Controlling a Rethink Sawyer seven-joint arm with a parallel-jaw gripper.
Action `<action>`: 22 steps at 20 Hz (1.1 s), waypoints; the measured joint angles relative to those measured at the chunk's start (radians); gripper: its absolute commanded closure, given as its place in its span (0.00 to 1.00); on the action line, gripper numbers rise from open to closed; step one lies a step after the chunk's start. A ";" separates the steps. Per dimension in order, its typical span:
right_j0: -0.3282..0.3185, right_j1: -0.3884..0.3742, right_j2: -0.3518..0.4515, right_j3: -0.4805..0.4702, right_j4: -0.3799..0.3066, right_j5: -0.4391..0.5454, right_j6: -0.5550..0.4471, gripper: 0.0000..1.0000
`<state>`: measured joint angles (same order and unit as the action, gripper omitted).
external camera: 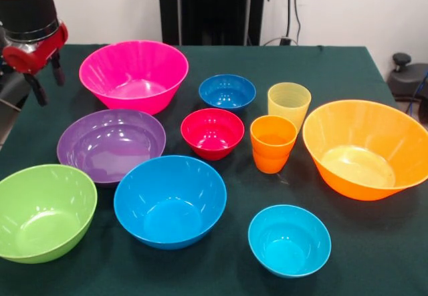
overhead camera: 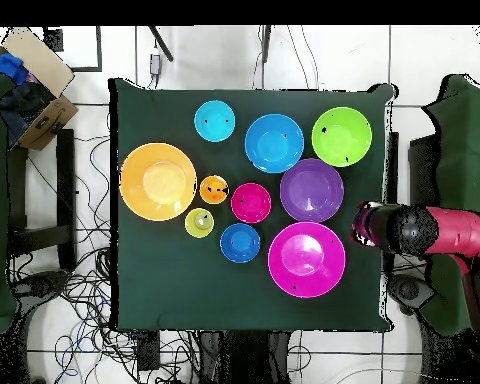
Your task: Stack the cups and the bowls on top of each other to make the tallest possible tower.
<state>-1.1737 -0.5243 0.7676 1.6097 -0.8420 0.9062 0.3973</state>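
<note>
Large glossy pink plastic bowl (external camera: 134, 75) judged light, rigid, slippery; thin rim the best hold. Gripper (external camera: 45, 79) jaws spread, holding nothing.

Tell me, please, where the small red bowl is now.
In the front view the small red bowl stands near the table's middle, between the purple bowl on its left and the orange cup on its right.
</note>
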 measured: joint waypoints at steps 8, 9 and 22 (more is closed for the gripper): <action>-0.007 -0.034 -0.006 0.108 0.058 -0.233 0.045 0.00; -0.005 -0.040 -0.008 0.123 0.062 -0.262 0.053 0.00; -0.034 -0.003 0.014 0.154 0.065 -0.313 0.059 0.00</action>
<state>-1.2076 -0.5273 0.7811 1.7641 -0.7772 0.5932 0.4559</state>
